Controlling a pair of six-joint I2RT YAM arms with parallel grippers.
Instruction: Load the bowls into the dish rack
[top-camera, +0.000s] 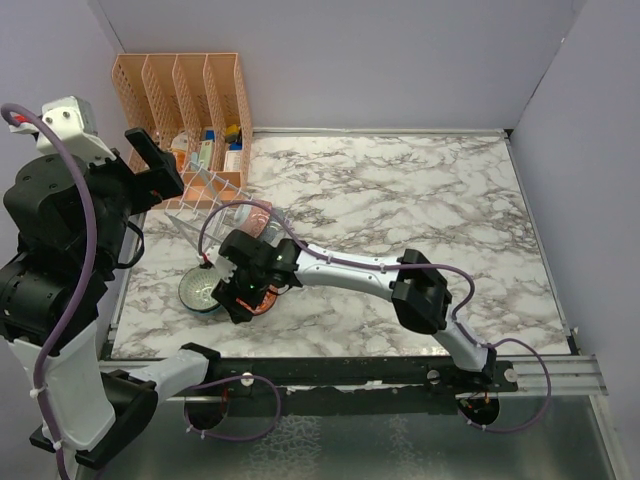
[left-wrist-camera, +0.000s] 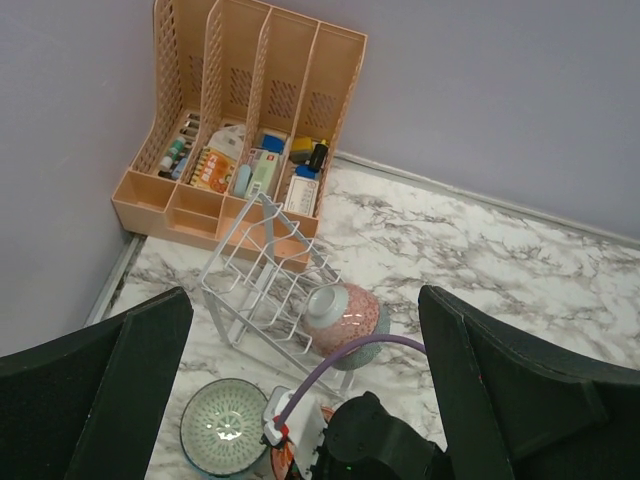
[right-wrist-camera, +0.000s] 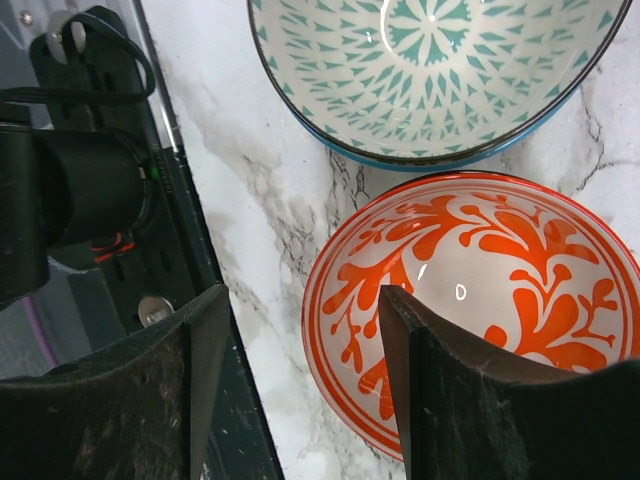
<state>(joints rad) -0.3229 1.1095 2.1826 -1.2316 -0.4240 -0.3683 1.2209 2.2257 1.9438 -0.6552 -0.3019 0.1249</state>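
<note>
The orange-red bowl (right-wrist-camera: 500, 270) sits upright on the marble near the front left, touching the teal-green bowl (right-wrist-camera: 430, 70). My right gripper (right-wrist-camera: 300, 300) is open and straddles the orange bowl's near rim, one finger inside and one outside. In the top view my right gripper (top-camera: 240, 297) covers most of the orange bowl (top-camera: 268, 300), with the teal bowl (top-camera: 200, 290) just to its left. The reddish-brown bowl (left-wrist-camera: 345, 315) lies on its side at the right end of the white wire dish rack (left-wrist-camera: 262, 270). My left gripper (left-wrist-camera: 300, 400) is open and empty, high above them.
An orange slotted file organizer (top-camera: 185, 90) with small items stands in the back left corner, right behind the rack. The table's black front rail (right-wrist-camera: 190, 210) runs close beside my right gripper. Walls close in the left and back sides.
</note>
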